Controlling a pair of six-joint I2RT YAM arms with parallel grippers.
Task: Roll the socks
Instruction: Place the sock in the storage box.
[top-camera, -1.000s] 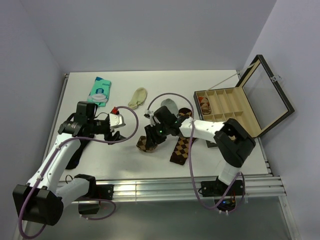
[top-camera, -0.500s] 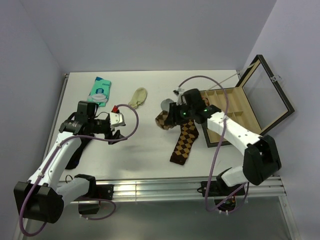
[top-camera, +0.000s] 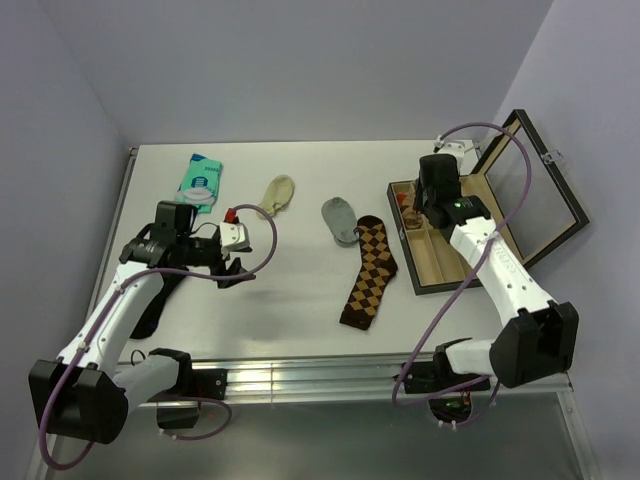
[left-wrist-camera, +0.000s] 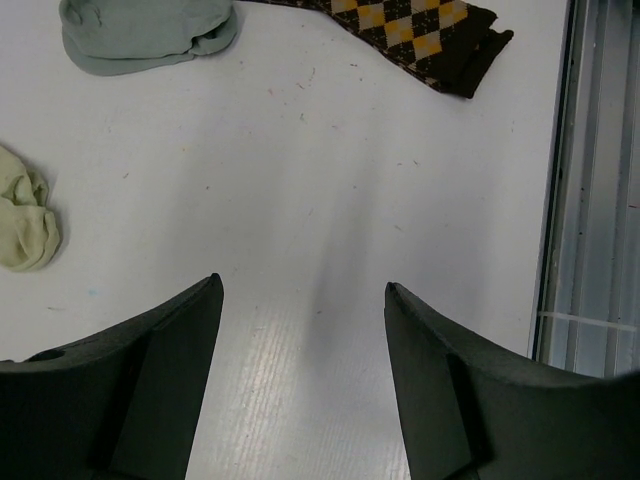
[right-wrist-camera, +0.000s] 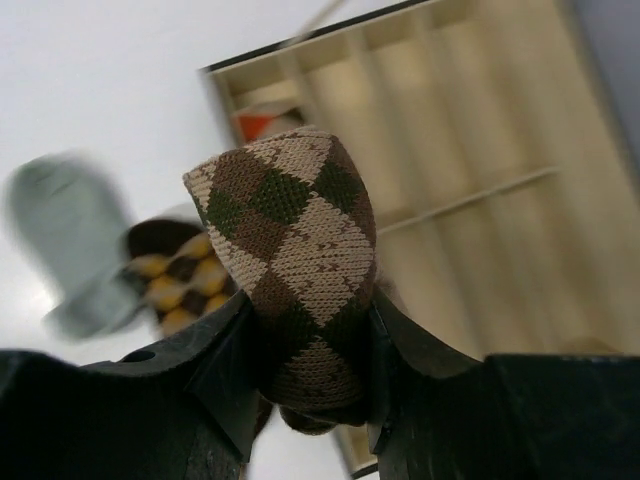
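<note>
My right gripper (top-camera: 426, 207) is shut on a rolled brown, tan and dark-green argyle sock (right-wrist-camera: 297, 262) and holds it over the left end of the open wooden box (top-camera: 470, 228). The box's compartments (right-wrist-camera: 455, 130) lie behind the roll in the right wrist view. A second long argyle sock (top-camera: 368, 272) lies flat on the table, dark brown with orange diamonds; it also shows in the left wrist view (left-wrist-camera: 420, 25) and, blurred, in the right wrist view (right-wrist-camera: 175, 275). My left gripper (top-camera: 236, 266) is open and empty above bare table (left-wrist-camera: 302, 286).
A grey ankle sock (top-camera: 340, 217) lies by the flat sock's top end. A cream ankle sock (top-camera: 277, 193) and a teal packet (top-camera: 200, 182) lie further back left. A dark sock (top-camera: 150, 310) lies under the left arm. The box lid (top-camera: 535, 195) stands open at right; a reddish item (right-wrist-camera: 262, 122) sits in one compartment.
My right gripper has carried the rolled sock from the middle of the table to the right and back, to over the box. The grey sock now shows. The left arm has barely moved.
</note>
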